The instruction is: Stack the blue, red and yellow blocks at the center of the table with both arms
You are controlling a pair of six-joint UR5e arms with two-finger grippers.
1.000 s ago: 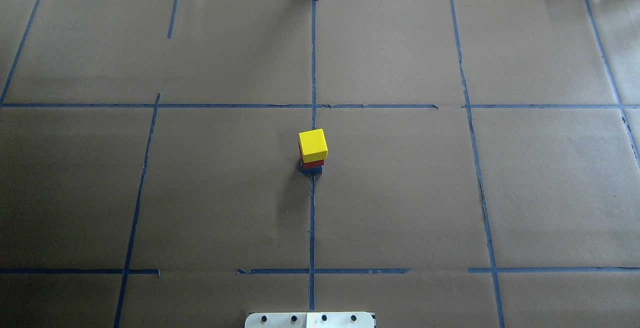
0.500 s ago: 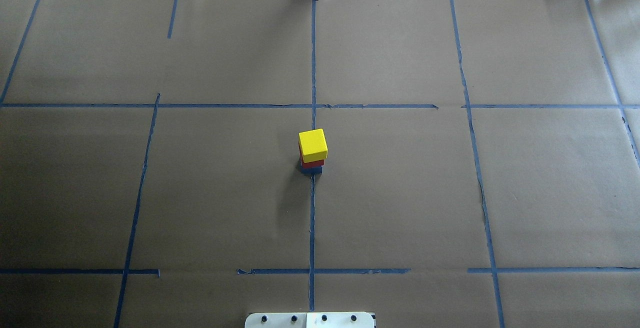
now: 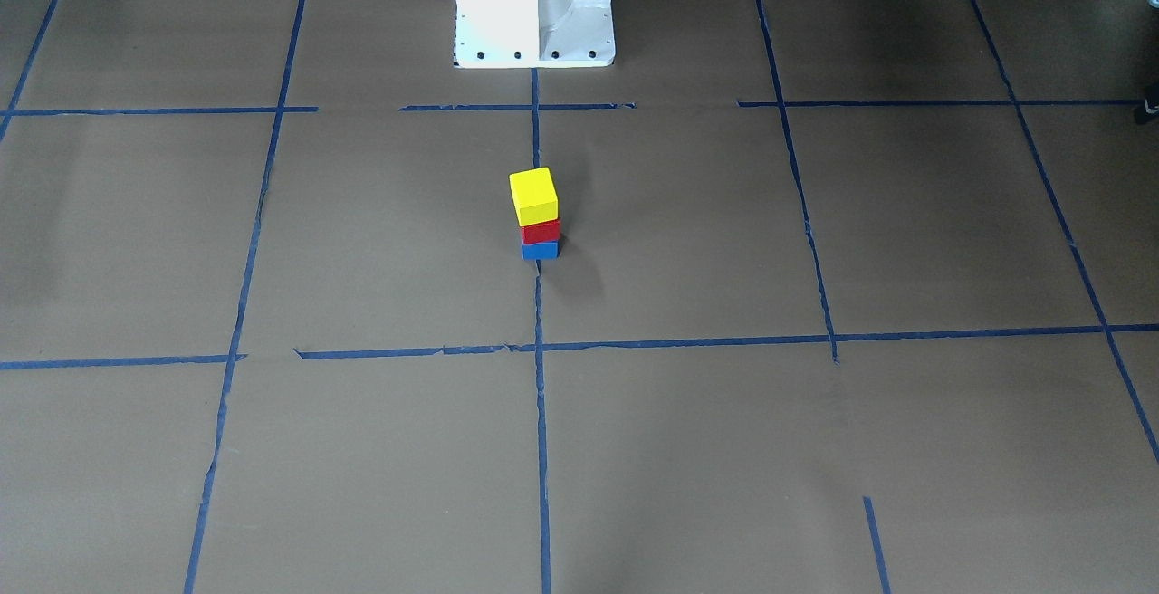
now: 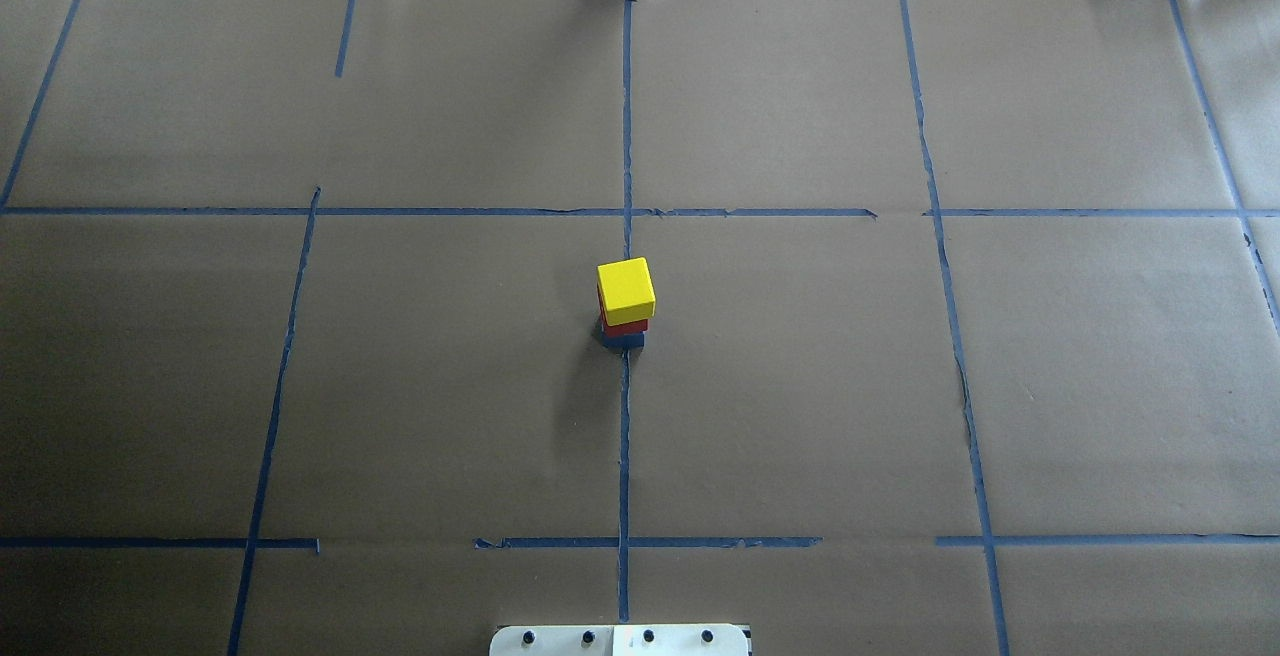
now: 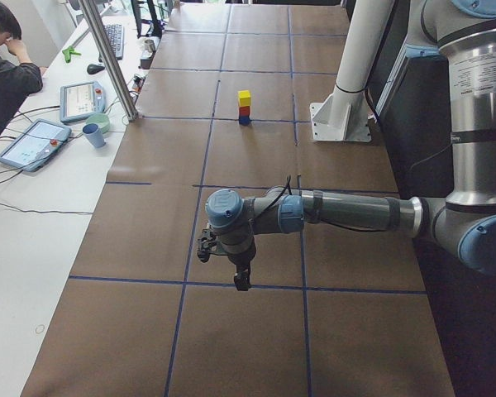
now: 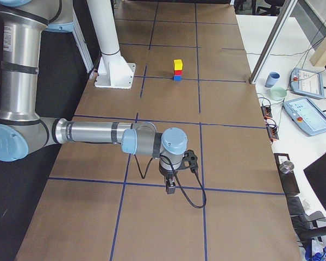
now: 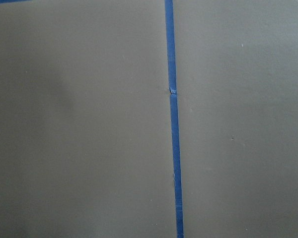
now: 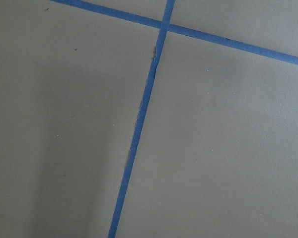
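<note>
A yellow block (image 4: 626, 286) sits on a red block (image 4: 624, 327), which sits on a blue block (image 4: 623, 340), at the table's center on the blue tape line. The stack also shows in the front view: yellow block (image 3: 533, 196), red block (image 3: 541, 232), blue block (image 3: 540, 251). My left gripper (image 5: 241, 281) hangs over bare paper far from the stack. My right gripper (image 6: 171, 187) hangs over the table's other end. Both show only in the side views, and both are open. Neither touches a block.
The white robot pedestal (image 3: 534, 5) stands at the table's near edge behind the stack. A metal post (image 5: 112, 58) stands at the far edge. A side desk holds tablets (image 5: 33, 142) and a cup (image 5: 93, 135), with a seated person (image 5: 4, 66).
</note>
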